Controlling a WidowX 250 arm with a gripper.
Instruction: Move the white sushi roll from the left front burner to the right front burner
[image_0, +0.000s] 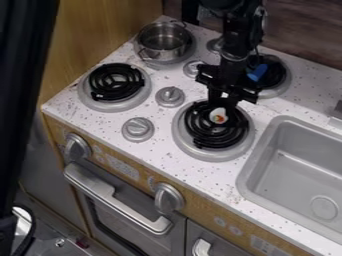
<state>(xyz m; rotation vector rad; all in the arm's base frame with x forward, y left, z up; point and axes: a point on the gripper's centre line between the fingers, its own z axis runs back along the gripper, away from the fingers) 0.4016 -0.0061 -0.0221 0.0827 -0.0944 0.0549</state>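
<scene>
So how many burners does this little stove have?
4: the left burner, the burner under the pot, the burner below the gripper, and the far right burner, partly hidden by the arm.

Black gripper (221, 107) above a toy stove, a small white thing with red and orange (218, 116) at its tip.
Below the gripper lies a black coil burner (200, 137); left, another coil burner (107, 89) and a gray knob (170, 96); up and left, a metal pot (162, 40); up and right, a blue thing (257, 73) by a third burner (275, 76); down and right, a gray sink (294, 167).
</scene>
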